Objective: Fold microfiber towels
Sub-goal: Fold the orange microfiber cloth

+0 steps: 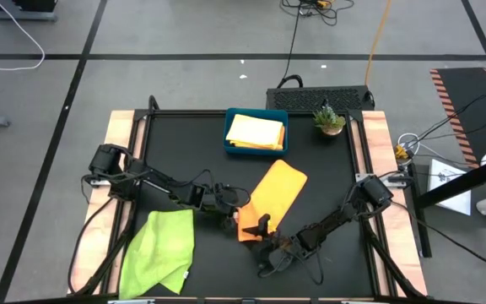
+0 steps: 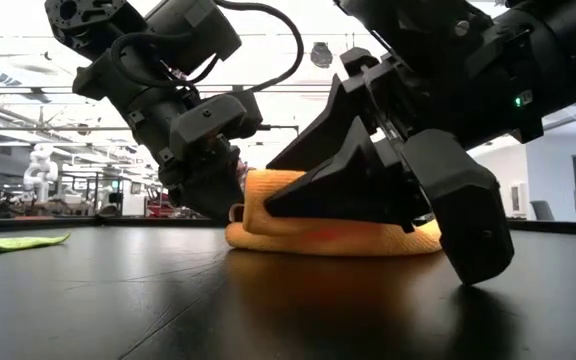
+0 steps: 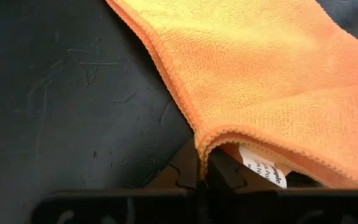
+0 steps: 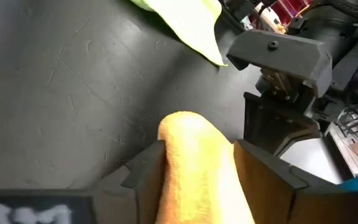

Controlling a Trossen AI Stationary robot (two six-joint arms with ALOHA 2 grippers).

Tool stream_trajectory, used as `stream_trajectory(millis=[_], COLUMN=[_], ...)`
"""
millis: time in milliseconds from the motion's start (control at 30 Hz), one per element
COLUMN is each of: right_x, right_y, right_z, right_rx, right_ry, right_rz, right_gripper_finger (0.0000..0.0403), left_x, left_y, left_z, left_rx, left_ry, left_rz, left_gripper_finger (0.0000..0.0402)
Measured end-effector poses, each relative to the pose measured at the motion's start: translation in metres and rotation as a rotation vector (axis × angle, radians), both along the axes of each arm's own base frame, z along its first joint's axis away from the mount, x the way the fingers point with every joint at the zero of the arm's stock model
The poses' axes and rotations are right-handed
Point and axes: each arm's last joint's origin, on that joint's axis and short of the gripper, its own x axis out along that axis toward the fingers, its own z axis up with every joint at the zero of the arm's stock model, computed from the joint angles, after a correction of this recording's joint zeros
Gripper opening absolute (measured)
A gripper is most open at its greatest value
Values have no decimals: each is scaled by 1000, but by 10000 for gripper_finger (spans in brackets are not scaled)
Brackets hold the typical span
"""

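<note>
Mid-fold: my left gripper (image 1: 229, 216) pinches the orange towel's (image 1: 275, 196) near corner at table centre; my right gripper (image 1: 262, 228) straddles the near edge, jaws partly open. Next, I judge, carry that edge far.

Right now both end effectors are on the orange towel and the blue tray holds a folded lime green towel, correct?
Not quite: the towel folded in the blue tray is yellow, as the high view shows. The lime green towel lies flat on the table.

A white care tag (image 3: 264, 168) on the orange towel (image 3: 272, 81) carries print too small to read.
</note>
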Motion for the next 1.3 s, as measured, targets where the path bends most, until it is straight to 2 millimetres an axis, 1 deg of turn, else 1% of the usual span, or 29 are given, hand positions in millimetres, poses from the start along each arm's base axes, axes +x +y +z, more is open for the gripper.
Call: stream_trajectory(millis=[200,400,467,567,700,900,1000,1133,1300], right_x=[-1,-5,-7,-12,-20,-35,-42,-54,-69], right_y=[0,7,10,16,24,32,33,33,31], right_z=[-1,1,3,12,33,61,70,81,90], right_rx=[15,19,19,31,73,132,165,216,287], right_ry=[4,0,-1,-17,-51,-71,-79,-105,-149], right_rz=[-5,16,29,44,64,83,86,92,105], right_gripper_finger=[107,23,6,8,2,1,1,1,0], left_x=[0,0,0,-2,-5,-21,-33,-48,-60], left_y=[0,0,-1,-5,-18,-52,-70,-88,-104], left_z=[0,0,0,0,8,38,57,76,83], left_rx=[0,0,0,-3,-13,33,64,111,138], left_ry=[0,4,5,10,-13,-110,-181,-259,-301], left_rz=[-1,-3,-7,-28,-102,-202,-241,-262,-272], left_gripper_finger=[5,11,5,6,4,3,3,2,1])
